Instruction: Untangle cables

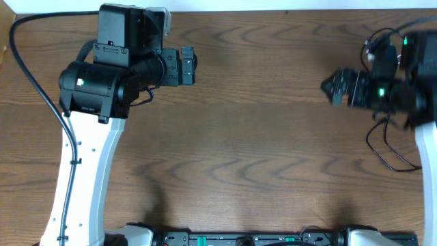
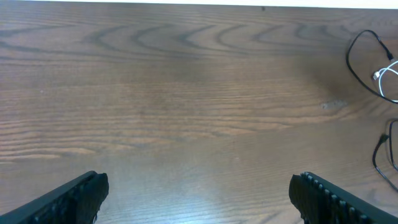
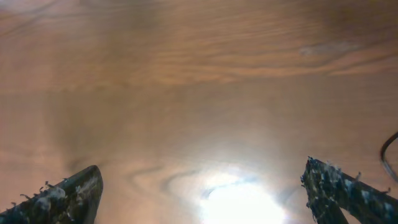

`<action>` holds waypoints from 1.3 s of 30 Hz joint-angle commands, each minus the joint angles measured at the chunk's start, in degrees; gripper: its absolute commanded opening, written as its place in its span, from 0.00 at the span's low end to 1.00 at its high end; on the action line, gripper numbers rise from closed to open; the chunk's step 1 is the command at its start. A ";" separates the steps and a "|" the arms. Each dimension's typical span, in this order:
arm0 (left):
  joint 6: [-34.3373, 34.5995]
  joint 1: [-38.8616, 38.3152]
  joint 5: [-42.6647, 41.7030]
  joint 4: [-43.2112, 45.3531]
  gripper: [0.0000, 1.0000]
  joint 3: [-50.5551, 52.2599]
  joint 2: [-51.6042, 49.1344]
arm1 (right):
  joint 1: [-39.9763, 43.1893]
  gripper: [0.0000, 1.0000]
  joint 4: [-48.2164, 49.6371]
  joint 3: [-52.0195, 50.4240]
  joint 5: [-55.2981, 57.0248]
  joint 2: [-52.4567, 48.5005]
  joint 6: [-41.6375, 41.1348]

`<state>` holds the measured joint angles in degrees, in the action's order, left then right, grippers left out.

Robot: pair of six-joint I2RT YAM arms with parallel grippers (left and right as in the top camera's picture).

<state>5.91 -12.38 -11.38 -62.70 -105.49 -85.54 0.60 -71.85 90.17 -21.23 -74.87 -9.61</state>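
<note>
The cables lie at the table's right side, partly hidden under my right arm. In the overhead view a thin black cord (image 1: 380, 148) loops out below the arm and more cord (image 1: 373, 39) shows above it. The left wrist view shows a black loop (image 2: 356, 67), a white cord (image 2: 387, 73) and another black cord (image 2: 378, 155) far off at its right edge. The right wrist view shows only a bit of black cord (image 3: 389, 148). My left gripper (image 1: 193, 66) (image 2: 199, 186) is open and empty at the far left. My right gripper (image 1: 328, 87) (image 3: 202, 180) is open and empty, left of the cables.
The brown wooden table (image 1: 259, 137) spreads between the two arms. A thick black cable (image 1: 27, 61) fixed to the left arm runs along the left edge. The table's far edge (image 2: 186, 5) shows in the left wrist view.
</note>
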 commanded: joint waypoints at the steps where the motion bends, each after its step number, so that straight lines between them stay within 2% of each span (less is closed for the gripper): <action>1: -0.76 0.04 1.18 -0.11 0.98 0.28 -0.61 | -2.67 0.99 -2.27 0.31 -0.13 6.99 -1.05; 4: -0.76 0.04 1.18 -0.09 0.98 0.28 -0.61 | -3.17 0.99 -4.15 0.31 3.41 12.33 3.56; 11: -0.76 0.04 1.18 -0.11 0.98 0.28 -0.61 | -3.17 0.99 -9.07 -0.37 4.61 20.85 5.73; 18: -0.76 0.04 1.18 -0.11 0.98 0.28 -0.61 | -3.04 0.99 -6.49 -7.17 4.70 25.31 14.29; 22: -0.76 0.04 1.18 -0.11 0.98 0.28 -0.61 | -1.42 0.99 8.07 -19.15 4.81 30.99 17.05; 26: -0.76 0.04 1.18 -0.11 0.98 0.28 -0.61 | -1.40 0.99 28.09 -36.24 4.79 40.81 17.59; 33: -0.76 0.04 1.18 -0.11 0.98 0.28 -0.61 | -1.44 0.99 55.36 -63.58 4.85 56.57 17.62; 39: -0.76 0.04 1.18 -0.09 0.97 0.28 -0.61 | -1.44 0.99 66.97 -78.36 5.29 65.51 17.59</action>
<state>5.91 -12.38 -10.55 -62.76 -105.43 -85.73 -0.97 -7.07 16.08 -16.47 -12.49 7.57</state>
